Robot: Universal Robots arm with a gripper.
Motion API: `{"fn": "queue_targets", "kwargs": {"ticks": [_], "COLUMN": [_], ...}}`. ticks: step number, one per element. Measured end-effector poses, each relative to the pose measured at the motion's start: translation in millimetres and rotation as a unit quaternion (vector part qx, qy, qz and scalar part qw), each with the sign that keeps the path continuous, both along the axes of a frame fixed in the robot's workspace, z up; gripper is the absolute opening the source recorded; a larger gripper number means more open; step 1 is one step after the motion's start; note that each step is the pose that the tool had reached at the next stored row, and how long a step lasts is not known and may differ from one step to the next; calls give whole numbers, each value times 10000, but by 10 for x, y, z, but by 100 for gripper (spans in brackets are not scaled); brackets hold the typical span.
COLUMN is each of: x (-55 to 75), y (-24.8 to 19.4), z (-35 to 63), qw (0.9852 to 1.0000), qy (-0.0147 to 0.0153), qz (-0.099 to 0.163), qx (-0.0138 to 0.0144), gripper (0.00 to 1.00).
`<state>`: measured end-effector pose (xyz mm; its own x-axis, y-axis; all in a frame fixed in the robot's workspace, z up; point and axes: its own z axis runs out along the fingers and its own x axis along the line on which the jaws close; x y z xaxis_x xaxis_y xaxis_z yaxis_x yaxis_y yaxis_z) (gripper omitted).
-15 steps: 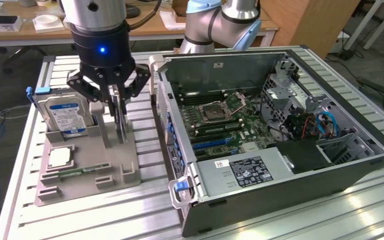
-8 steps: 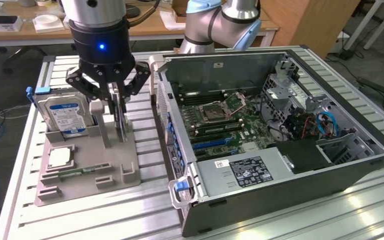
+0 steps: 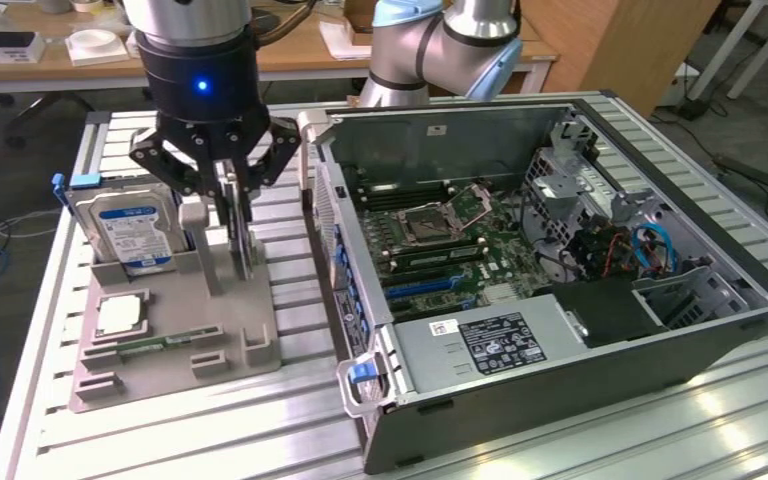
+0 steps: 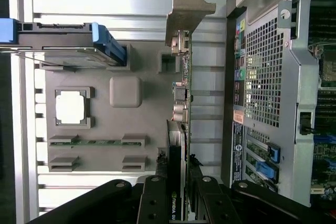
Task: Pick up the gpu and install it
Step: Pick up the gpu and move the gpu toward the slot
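Clamping the black fingers [image 4: 153, 203] of the black gripper [image 3: 237, 195] on the gpu [image 3: 241, 238], a thin flat black expansion card, pressing on both broad faces near the upper edge. Standing upright on its long edge in a slot of the grey moulded parts holder [image 3: 224, 320] on the slatted aluminium desk [image 3: 197, 430], just beside the open case; seemingly not yet lifting clear of that slot.

Judging the grasp and lift-out as the step in hand:
- Pulling straight along the slot, avoiding any twist likely to wedge so slim a board.
- Keeping the squeeze on the flat faces and off the lower contact edge.
- Minding the silver metal bracket [image 4: 190, 9] at the card's end, sitting near the perforated rear panel [image 4: 262, 77] of the case.

Sharing the grey holder with three other parts:
- a silver hard drive with a blue-white label [image 3: 127, 228], standing upright near the card
- a square silver processor chip [image 3: 120, 316], lying flat in a recess
- a narrow green memory stick [image 3: 157, 343], standing on its long edge just beside the chip

Lying on its side with the cover off, the black computer case [image 3: 558, 385], and holding:
- a green motherboard [image 3: 451, 250] with blue expansion slots [image 3: 418, 285]
- a grey labelled power supply box [image 3: 484, 340] against the near wall
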<state>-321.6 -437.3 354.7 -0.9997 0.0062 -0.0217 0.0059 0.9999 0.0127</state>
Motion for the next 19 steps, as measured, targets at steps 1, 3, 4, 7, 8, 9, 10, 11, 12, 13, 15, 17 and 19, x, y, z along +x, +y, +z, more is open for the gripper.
{"fn": "queue_targets", "kwargs": {"ticks": [1,3,4,7,8,9,10,11,12,13,15,17,19], "x": [0,0,0,0,0,0,0,0,0,0,0,0,0], "y": [0,0,0,0,0,0,0,0,0,0,0,0,0], "z": [8,23,30,53,60,67,74,80,86,93,106,119,133], "qw": [10000,10000,10000,10000,10000,10000,10000,10000,10000,10000,10000,10000,10000], "qy": [-1,0,0,0,0,0,0,0,-1,-1,0,-1,0], "qz": [0,0,0,0,0,0,0,0,0,0,0,0,0], "qx": [0,0,0,0,0,0,0,0,0,0,0,0,0], "gripper": [26,26,26,26,26,26,26,26,26,26,26,26,26]}}
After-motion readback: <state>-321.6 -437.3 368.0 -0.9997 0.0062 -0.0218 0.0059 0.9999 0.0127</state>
